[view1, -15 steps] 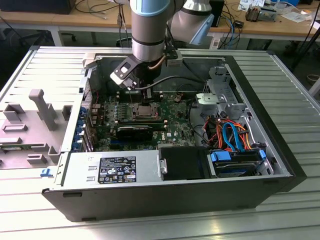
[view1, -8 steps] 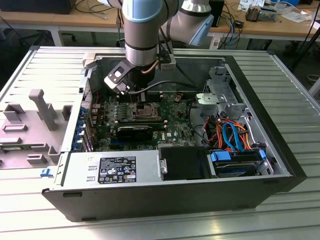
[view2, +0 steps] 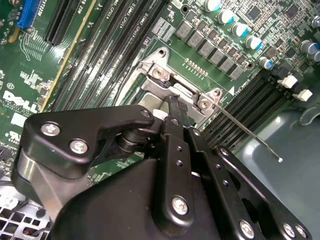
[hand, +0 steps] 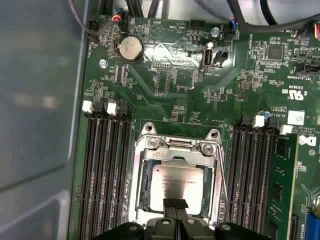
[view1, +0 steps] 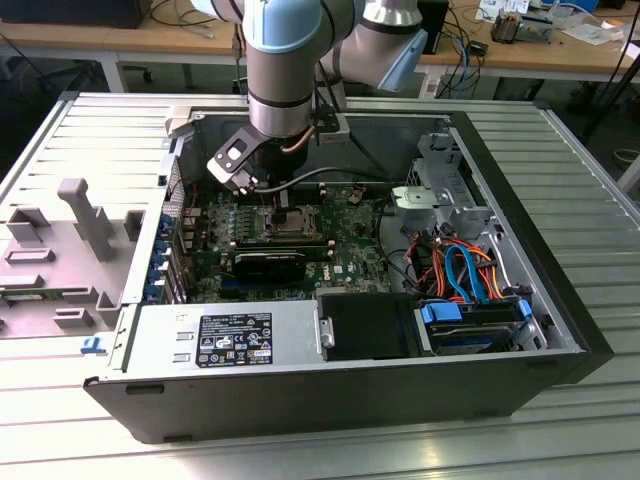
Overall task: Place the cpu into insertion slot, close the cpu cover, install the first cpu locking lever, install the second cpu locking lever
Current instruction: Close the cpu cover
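The cpu [hand: 177, 182] lies flat in the insertion slot [hand: 144, 186] of the green motherboard [hand: 165, 75], its dull silver top showing. The cpu cover [hand: 214, 167], a silver frame, lies down around the chip. My gripper [hand: 175, 204] hovers over the chip's near edge, its two black fingers pressed together with nothing visible between them. In the second wrist view the gripper [view2: 175, 106] points at the cover's hinge end [view2: 186, 93], and a thin wire locking lever [view2: 250, 132] sticks out free beside the socket. In the exterior view the gripper [view1: 281, 200] hangs just above the slot [view1: 292, 222].
Long black memory slots [hand: 105, 170] flank the socket on both sides. The open computer case [view1: 560, 330] walls in the board. Orange and blue cables [view1: 460, 265] and a drive bay lie to the exterior view's right, a power supply [view1: 230, 340] at the front.
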